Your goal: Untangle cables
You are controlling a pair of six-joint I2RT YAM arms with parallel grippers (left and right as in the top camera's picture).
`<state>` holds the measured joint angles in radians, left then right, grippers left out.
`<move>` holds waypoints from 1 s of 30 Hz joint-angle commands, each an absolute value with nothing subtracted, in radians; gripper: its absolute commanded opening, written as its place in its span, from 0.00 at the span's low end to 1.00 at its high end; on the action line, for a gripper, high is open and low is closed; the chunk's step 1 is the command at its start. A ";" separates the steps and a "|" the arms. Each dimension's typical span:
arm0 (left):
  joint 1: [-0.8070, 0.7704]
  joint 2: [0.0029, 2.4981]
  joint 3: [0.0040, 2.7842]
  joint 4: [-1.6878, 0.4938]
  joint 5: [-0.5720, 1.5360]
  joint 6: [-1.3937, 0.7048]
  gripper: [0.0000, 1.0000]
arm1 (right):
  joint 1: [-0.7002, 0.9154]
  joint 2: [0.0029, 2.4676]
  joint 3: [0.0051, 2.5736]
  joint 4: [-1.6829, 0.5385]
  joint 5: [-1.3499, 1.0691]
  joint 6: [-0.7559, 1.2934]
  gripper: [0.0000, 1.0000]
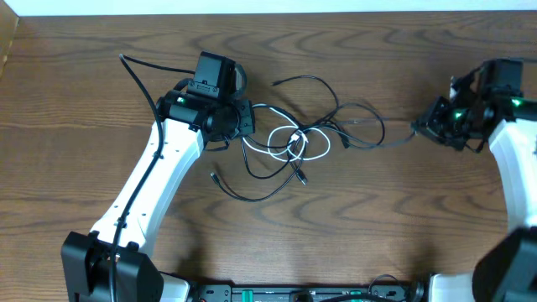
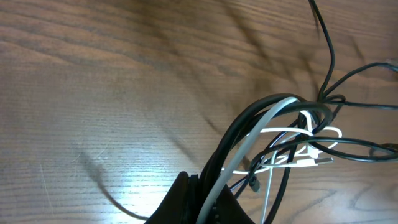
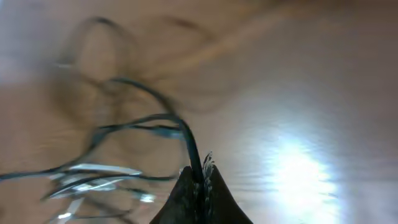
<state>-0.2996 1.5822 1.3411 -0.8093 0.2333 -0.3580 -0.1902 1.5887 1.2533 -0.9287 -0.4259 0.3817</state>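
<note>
A tangle of thin cables (image 1: 302, 138) lies mid-table, black cords looped around a white one (image 1: 289, 143). My left gripper (image 1: 245, 119) sits at the tangle's left edge, shut on a bundle of cables (image 2: 249, 140), a grey-white cord and black ones running up between its fingers (image 2: 180, 199). At the far right my right gripper (image 1: 424, 126) is shut on a single black cable (image 3: 186, 140) that stretches left toward the tangle. The right wrist view is blurred; the knot (image 3: 93, 177) shows at lower left.
One loose black cord end (image 1: 216, 178) trails toward the front of the table below the tangle. A black cord (image 1: 138, 67) runs out behind the left arm. The wooden table's back edge (image 1: 268, 15) is at the top.
</note>
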 commanded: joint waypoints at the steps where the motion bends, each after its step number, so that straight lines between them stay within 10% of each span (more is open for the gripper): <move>1: -0.298 1.581 1.352 -0.838 0.223 -0.333 0.08 | -0.189 1.673 1.260 -0.963 -0.242 0.308 0.01; 3: -0.298 1.581 1.352 -0.850 0.235 -0.333 0.08 | -0.189 1.718 1.260 -0.976 -0.266 0.249 0.04; 8: -0.299 1.581 1.352 -0.862 0.278 -0.331 0.08 | -0.157 1.759 1.271 -0.995 -0.515 -0.052 0.57; 13: -0.299 1.581 1.352 -0.859 0.310 -0.300 0.08 | -0.077 1.744 1.367 -1.013 -0.517 -0.115 0.82; 30: -0.183 1.581 1.352 -0.868 0.285 -0.501 0.08 | 0.390 1.890 1.406 -0.728 -0.521 -0.180 0.81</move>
